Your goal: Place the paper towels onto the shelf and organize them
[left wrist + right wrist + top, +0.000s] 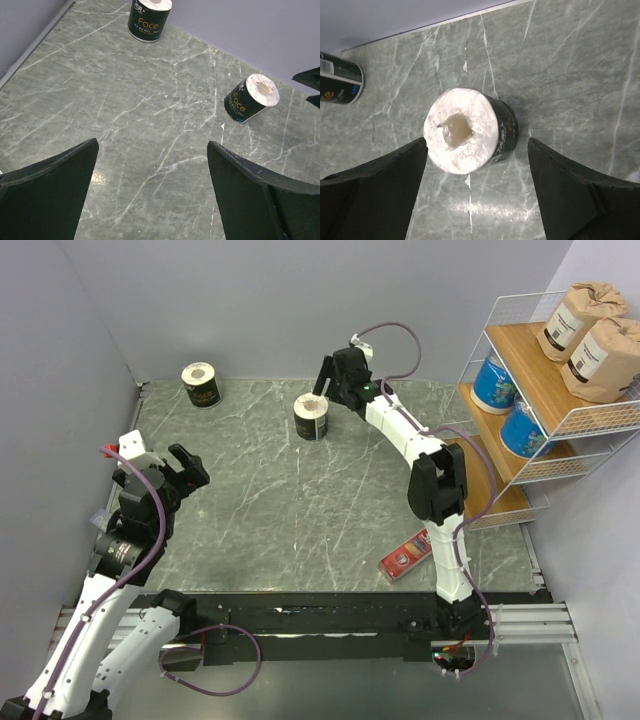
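Left claw hangs spread wide, holding nothing, over the left edge of the tabletop. Near the far-left corner stands one black roll, "Face" in yellow on its wrapper. A second black roll, lettered the same, stands upright by the middle of the far edge, white top up. The right claw hovers above it, jaws parted on either side and clear of its wall.

Likely light and soft under a slick film, the roll should be pinched gently across mid-wall.

A red box lies toward the near-right corner. At the right edge, the shelf carries two blue rolls on its middle tier and two brown kraft rolls on top, their labels too small to read.
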`<state>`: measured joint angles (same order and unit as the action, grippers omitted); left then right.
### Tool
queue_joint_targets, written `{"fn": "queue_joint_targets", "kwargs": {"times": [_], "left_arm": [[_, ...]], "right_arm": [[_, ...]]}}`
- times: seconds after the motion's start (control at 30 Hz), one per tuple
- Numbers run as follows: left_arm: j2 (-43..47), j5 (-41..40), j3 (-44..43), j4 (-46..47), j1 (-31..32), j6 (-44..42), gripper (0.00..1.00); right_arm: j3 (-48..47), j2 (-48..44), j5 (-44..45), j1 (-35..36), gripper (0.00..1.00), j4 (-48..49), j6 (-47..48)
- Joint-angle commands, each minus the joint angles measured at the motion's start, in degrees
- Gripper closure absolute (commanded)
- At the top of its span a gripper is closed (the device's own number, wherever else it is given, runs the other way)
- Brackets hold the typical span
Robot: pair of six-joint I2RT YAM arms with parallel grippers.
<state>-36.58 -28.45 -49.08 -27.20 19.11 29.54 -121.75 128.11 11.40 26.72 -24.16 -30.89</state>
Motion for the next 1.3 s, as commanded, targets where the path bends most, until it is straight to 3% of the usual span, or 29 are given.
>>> {"fn": "queue_joint_targets", "kwargs": {"times": [0.0, 0.5, 0.73, 1.0, 1.27], "left_arm": [[0.5, 0.2, -0.1, 2.3, 0.2, -0.7, 0.04], [0.0, 0.1, 0.0, 2.4, 0.2, -0.8, 0.04], [-0.2, 0.1, -0.1, 2.4, 0.3, -0.8, 0.04], [-0.1, 0.2, -0.1, 2.4, 0.2, -0.7, 0.04], [0.1, 0.1, -0.1, 2.4, 0.3, -0.7, 0.03]], "right_arm": [[0.3, 3.0, -3.0, -0.8, 0.12, 3.9, -6.5], [-0.9, 8.6, -3.6, -0.8, 0.13, 4.7, -8.5], [-2.1, 10.5, -4.2, -0.9, 0.24, 4.8, -8.7], [-4.0, 12.2, -4.5, -0.6, 0.26, 3.1, -8.7], [1.3, 5.2, -3.6, -0.6, 0.55, 3.6, -3.4]]}}
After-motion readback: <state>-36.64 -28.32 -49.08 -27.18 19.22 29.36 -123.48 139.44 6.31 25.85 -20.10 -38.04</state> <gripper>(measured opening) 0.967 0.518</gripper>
